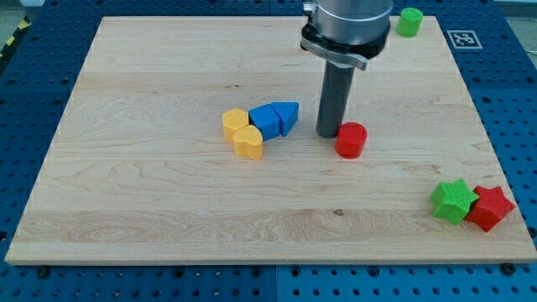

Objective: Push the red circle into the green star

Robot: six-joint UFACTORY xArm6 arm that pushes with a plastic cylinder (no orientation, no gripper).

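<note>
The red circle (351, 139) lies right of the board's centre. The green star (454, 200) sits near the board's bottom right corner, touching a red star (490, 207) on its right. My tip (328, 133) stands on the board just left of the red circle, touching or nearly touching its upper left side. The green star is well to the right of and below the red circle.
Two yellow blocks (242, 134) and two blue blocks (275, 117) form a cluster left of my tip. A green cylinder (409, 22) stands at the board's top right edge. The wooden board (151, 210) lies on a blue perforated table.
</note>
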